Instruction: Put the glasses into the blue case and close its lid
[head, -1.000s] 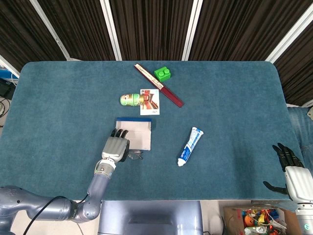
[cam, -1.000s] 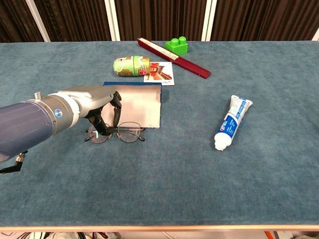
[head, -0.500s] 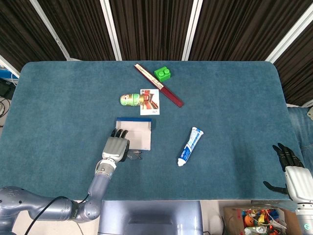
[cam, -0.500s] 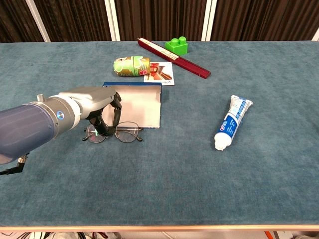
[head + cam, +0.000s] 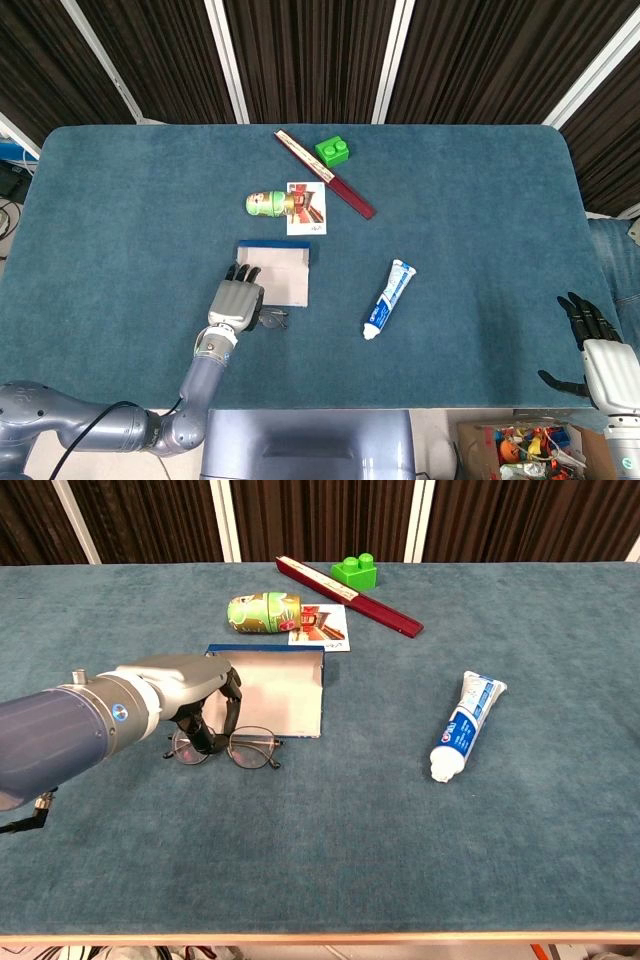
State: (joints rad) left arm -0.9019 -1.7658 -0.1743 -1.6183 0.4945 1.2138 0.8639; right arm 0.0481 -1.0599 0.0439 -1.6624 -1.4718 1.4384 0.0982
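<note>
**Glasses under my fingers, case open and waiting**

From the head view, my left hand sits palm-down at the near-left corner of the blue case, which lies open on the table with its pale inside showing. The glasses poke out from under my hand, just in front of the case and outside it. My right hand hangs off the table's right edge, fingers spread, holding nothing. Further back lie a green bottle, a card, a red strip and a green block; a toothpaste tube lies well to the right of the case.

From the chest view, my left hand arches over the left lens of the glasses, fingertips curled down onto the frame. I judge I am pinching it, though I cannot tell how firm the hold is. The glasses seem barely off the cloth, if at all, just beside the front edge of the blue case. My right hand does not show here.

Nothing of the task is finished, I judge: the glasses are not yet inside, the lid not yet shut. Lifting, placing and closing all remain.
</note>
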